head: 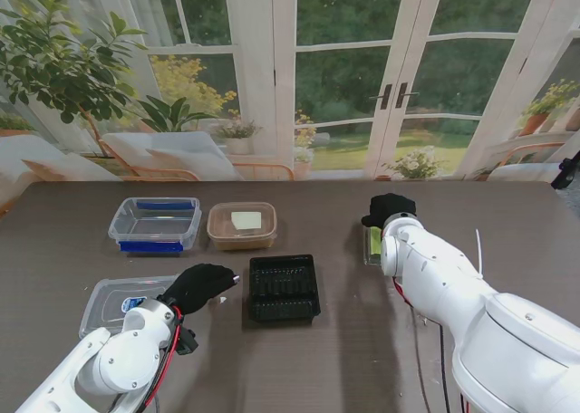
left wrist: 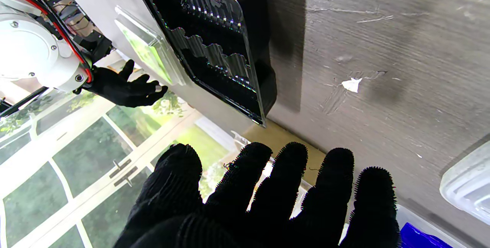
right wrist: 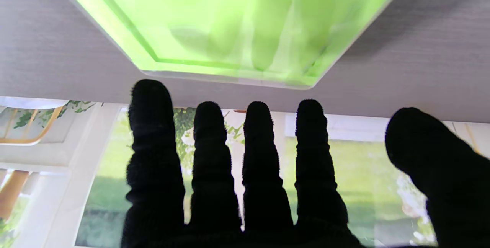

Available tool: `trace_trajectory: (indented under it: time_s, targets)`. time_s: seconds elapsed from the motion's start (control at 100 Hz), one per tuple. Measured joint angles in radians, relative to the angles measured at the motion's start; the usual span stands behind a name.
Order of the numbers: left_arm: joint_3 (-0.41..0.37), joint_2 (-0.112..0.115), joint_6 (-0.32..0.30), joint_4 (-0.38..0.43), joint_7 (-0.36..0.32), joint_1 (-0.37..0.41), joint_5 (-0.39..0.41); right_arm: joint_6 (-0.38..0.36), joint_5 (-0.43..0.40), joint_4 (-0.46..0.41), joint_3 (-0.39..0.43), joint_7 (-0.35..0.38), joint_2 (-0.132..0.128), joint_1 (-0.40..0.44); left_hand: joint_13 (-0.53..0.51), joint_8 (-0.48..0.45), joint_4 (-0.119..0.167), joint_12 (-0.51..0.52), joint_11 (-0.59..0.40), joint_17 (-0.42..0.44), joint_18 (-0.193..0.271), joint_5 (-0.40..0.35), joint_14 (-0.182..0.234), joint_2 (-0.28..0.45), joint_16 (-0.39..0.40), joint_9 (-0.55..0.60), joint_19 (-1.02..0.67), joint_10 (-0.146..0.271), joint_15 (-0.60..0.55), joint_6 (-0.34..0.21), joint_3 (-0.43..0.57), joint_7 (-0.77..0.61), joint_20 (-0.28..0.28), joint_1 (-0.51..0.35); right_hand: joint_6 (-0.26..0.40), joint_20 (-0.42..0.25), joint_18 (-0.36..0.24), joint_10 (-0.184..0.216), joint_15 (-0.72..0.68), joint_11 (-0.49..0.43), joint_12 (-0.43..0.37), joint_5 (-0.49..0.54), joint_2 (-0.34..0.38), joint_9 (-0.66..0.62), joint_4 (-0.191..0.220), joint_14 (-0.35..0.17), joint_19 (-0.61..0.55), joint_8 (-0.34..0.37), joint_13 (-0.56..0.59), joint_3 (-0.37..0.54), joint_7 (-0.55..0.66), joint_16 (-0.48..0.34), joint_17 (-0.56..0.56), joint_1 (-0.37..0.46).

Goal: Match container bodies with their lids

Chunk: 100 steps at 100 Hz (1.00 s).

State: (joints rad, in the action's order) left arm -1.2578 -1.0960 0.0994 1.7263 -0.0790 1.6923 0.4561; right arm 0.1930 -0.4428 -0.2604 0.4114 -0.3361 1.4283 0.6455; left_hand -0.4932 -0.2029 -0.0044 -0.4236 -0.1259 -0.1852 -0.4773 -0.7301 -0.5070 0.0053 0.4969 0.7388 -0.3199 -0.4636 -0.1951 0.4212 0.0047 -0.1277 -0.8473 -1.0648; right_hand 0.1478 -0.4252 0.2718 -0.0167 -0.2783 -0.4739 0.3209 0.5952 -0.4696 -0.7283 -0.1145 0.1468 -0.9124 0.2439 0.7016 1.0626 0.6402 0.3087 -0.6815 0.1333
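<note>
From the stand's view, the left hand [head: 199, 286] sits in the lower left of the frame, fingers spread and holding nothing, hovering at the right edge of a clear lid [head: 113, 302] with a blue label too small to read. Just right of it, at lower centre, lies the black ribbed tray [head: 284, 287]. Farther from me, upper left of centre, stand a clear container with blue clips [head: 155, 224] and beside it a brown container [head: 242, 225] with a pale square inside. The right hand [head: 388, 210] is right of centre, over a green lid [head: 372, 244] that peeks out beside the white forearm.

The left wrist view shows more clearly what the stand also sees: the black ribbed tray [left wrist: 218, 41] has scalloped dividers, and a small white scrap [left wrist: 351, 84] lies on the counter [left wrist: 402, 68]. The left hand [left wrist: 268, 198] has its fingers splayed, clear of everything.

In the right wrist view the green lid [right wrist: 229, 22] fills the upper frame, translucent with a raised inner border, near the fingertips [right wrist: 151, 91] of the right hand [right wrist: 245, 186]; the fingers are straight and apart, gripping nothing. No writing is legible.
</note>
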Motion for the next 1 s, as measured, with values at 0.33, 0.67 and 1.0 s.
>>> trace_trajectory:
  time_s: [0.33, 0.67, 1.0]
  targets:
    - [0.003, 0.000, 0.023, 0.007, -0.001, 0.010, 0.012, 0.019, 0.004, 0.001, -0.004, 0.016, 0.001, 0.014, 0.000, 0.000, 0.000, 0.000, 0.000, 0.000, 0.000, -0.008, 0.000, 0.000, 0.000, 0.000, 0.000, 0.000, 0.000, 0.000, 0.000, 0.001, 0.000, 0.000, 0.001, 0.007, -0.022, 0.017, 0.019, 0.026, -0.016, -0.076, 0.009, 0.105, 0.000, -0.012, 0.005, -0.010, -0.026, 0.000, -0.029, -0.002, 0.000, -0.001]
    - [0.003, 0.001, 0.020, 0.008, -0.009, 0.009, 0.016, 0.025, 0.025, -0.002, 0.029, 0.044, 0.002, 0.020, 0.000, 0.000, 0.000, 0.000, 0.000, 0.000, 0.000, -0.008, 0.000, 0.000, 0.000, 0.000, 0.000, 0.000, 0.000, 0.000, 0.000, 0.001, 0.000, 0.000, -0.003, 0.008, -0.023, 0.022, 0.039, 0.043, -0.031, -0.120, 0.034, 0.149, 0.010, -0.009, 0.014, -0.028, -0.056, -0.001, -0.058, -0.024, 0.000, -0.002]
    - [-0.017, 0.001, -0.020, 0.009, -0.016, 0.023, 0.021, 0.023, 0.038, -0.013, 0.061, 0.033, 0.000, 0.034, 0.000, 0.000, 0.000, 0.000, 0.000, 0.000, 0.000, -0.008, 0.000, 0.000, 0.000, 0.000, 0.000, 0.000, 0.000, 0.000, 0.000, 0.001, 0.000, 0.000, -0.025, 0.006, -0.017, 0.019, 0.061, 0.044, -0.040, -0.120, 0.034, 0.174, 0.010, 0.002, 0.002, -0.032, -0.075, -0.001, -0.065, -0.039, 0.036, -0.002]
